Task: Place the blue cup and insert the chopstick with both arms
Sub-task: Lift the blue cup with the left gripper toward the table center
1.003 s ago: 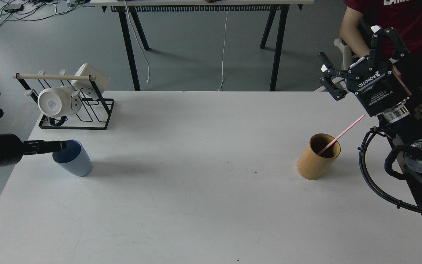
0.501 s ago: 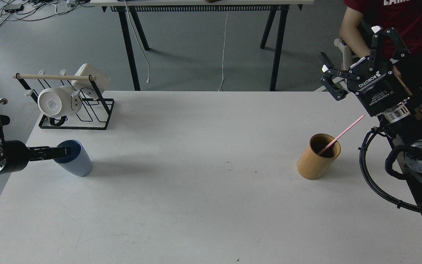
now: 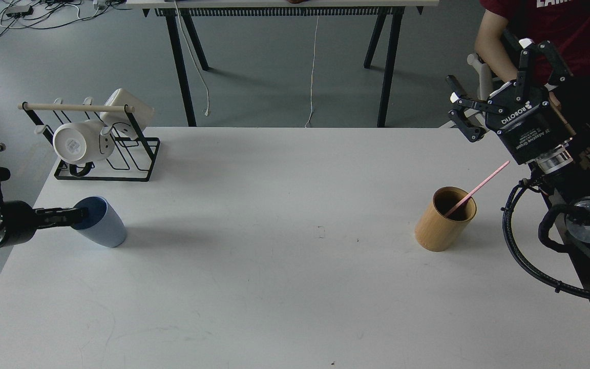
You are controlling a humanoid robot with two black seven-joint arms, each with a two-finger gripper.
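The blue cup (image 3: 104, 226) stands upright on the white table (image 3: 274, 287) at the left. My left gripper (image 3: 81, 214) comes in angled down from the left edge. Its dark fingers reach the cup's near rim, and they cannot be told apart. One pink-red chopstick (image 3: 479, 187) leans out to the right of a tan wooden cup (image 3: 441, 225) at the right of the table. My right gripper (image 3: 488, 66) is raised above and behind the table's right edge, open and empty, well above the chopstick.
A black wire rack (image 3: 105, 154) with a pale wooden rod and white mugs (image 3: 75, 143) stands at the back left, behind the blue cup. A person in a red shirt (image 3: 556, 20) sits behind my right arm. A second table's legs (image 3: 182, 61) stand beyond.
My left gripper has dropped slightly and closed at the cup's rim, and the blue cup has shifted slightly left. My right gripper has barely moved.
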